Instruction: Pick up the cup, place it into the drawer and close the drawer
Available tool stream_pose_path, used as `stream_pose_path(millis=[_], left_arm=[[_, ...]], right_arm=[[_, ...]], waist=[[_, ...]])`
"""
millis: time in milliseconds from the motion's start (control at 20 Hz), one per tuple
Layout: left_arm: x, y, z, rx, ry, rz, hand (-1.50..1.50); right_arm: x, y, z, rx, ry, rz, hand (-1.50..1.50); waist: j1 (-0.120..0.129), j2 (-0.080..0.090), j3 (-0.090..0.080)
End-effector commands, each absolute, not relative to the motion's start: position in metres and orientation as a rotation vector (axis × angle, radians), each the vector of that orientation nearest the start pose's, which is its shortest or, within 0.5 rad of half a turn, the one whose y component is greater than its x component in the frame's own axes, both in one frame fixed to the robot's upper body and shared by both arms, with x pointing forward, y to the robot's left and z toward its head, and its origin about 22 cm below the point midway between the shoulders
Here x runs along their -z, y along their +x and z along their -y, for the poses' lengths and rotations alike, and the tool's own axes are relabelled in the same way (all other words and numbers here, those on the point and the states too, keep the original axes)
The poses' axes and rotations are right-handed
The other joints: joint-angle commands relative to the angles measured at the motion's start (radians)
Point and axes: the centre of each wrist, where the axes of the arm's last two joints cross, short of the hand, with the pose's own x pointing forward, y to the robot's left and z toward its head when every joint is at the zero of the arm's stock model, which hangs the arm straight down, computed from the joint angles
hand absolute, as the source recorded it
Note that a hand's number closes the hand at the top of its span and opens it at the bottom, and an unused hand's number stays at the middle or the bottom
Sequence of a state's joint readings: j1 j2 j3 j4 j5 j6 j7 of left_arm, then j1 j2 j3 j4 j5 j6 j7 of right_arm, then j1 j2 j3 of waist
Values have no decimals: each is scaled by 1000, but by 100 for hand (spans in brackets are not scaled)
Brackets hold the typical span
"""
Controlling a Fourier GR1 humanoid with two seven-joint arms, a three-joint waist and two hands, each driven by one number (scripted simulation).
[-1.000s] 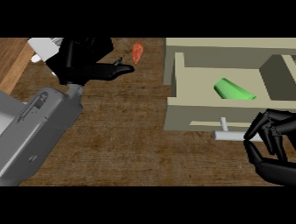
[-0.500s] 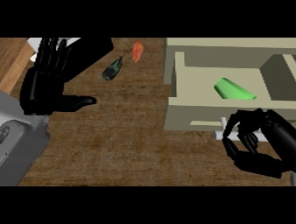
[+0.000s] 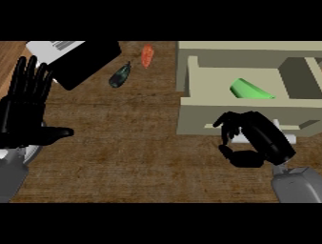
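The green cup (image 3: 250, 89) lies on its side inside the open drawer (image 3: 255, 121); my right robot hand (image 3: 252, 140) sits at the drawer's front panel, fingers curled in front of the pale handle (image 3: 285, 138), which shows only in part behind them; my left robot hand (image 3: 19, 112) rests open at the view's left edge, fingers straight and up, thumb out to the side, holding nothing; on the brown table (image 3: 135, 157) beyond it lie a dark green oblong thing (image 3: 120, 75) and an orange one (image 3: 147, 55), near each other but apart, beside a black slab (image 3: 86, 62).
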State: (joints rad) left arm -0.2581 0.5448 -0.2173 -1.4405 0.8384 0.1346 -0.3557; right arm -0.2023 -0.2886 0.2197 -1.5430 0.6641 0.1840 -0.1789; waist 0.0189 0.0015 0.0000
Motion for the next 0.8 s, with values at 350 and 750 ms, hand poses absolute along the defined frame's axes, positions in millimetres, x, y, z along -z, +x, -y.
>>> stream_pose_path(millis=[350,750], left_arm=[[-46,264,-334,-183,-261,1871,-150],[-53,266,-352,-192,-275,1890,-150]], right_arm=[[-2,336,218,-1274,-452,1535,-150],[6,389,238,-1199,-404,1545,-150]], waist=[[-9,0,0],[10,8,1]])
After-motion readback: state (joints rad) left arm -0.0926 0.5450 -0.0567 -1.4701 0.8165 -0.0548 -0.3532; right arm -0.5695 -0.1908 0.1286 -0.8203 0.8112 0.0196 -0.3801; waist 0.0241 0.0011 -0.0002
